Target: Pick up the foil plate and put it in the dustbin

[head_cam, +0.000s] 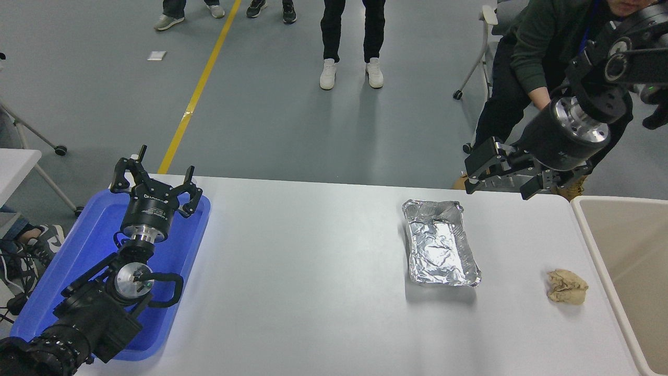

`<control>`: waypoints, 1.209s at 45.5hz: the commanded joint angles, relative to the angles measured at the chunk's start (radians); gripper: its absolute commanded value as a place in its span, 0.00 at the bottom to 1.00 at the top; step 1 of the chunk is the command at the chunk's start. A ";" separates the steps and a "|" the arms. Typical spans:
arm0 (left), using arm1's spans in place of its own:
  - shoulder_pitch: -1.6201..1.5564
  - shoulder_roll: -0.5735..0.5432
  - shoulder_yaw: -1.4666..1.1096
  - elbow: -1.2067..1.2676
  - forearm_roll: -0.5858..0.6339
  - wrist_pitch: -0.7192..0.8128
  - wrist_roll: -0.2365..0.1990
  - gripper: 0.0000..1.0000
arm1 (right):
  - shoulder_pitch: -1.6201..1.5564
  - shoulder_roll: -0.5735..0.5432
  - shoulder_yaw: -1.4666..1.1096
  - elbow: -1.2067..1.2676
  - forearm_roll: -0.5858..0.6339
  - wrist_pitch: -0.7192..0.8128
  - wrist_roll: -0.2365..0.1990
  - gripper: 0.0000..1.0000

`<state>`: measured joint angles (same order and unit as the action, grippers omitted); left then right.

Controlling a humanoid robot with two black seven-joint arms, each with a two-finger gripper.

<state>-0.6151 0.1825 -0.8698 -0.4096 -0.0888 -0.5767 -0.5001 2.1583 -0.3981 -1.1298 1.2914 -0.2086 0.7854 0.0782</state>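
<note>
The foil plate (440, 243), a shiny crinkled silver tray, lies flat on the white table (313, 271) right of centre. The dustbin (634, 261), beige with a thick pale rim, stands at the table's right end, partly cut off by the frame. My right gripper (493, 175) hovers open above the table's far edge, up and to the right of the foil plate, with nothing between its fingers. My left gripper (156, 180) is parked open over the blue tray at the lower left.
A shallow blue tray (68, 271) sits at the left edge under the left arm. A crumpled tan paper ball (567, 286) lies between the foil plate and the dustbin. A seated person (537, 57) is behind the right arm; others stand farther back.
</note>
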 commanded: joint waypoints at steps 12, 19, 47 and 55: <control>0.000 0.000 0.000 0.000 0.000 0.000 0.000 1.00 | 0.002 0.001 0.002 0.000 0.003 0.000 0.002 1.00; 0.000 0.000 0.000 0.000 0.000 0.000 0.000 1.00 | 0.000 0.008 0.002 0.000 0.003 0.000 0.000 1.00; 0.000 0.000 0.000 0.000 0.000 0.000 0.000 1.00 | -0.021 0.016 -0.010 -0.010 0.002 0.000 0.002 1.00; 0.000 0.000 0.000 0.000 0.001 0.000 0.000 1.00 | -0.025 0.015 -0.005 -0.012 0.002 0.000 0.002 1.00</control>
<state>-0.6151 0.1825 -0.8698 -0.4096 -0.0887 -0.5768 -0.5000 2.1403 -0.3821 -1.1376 1.2829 -0.2071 0.7854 0.0797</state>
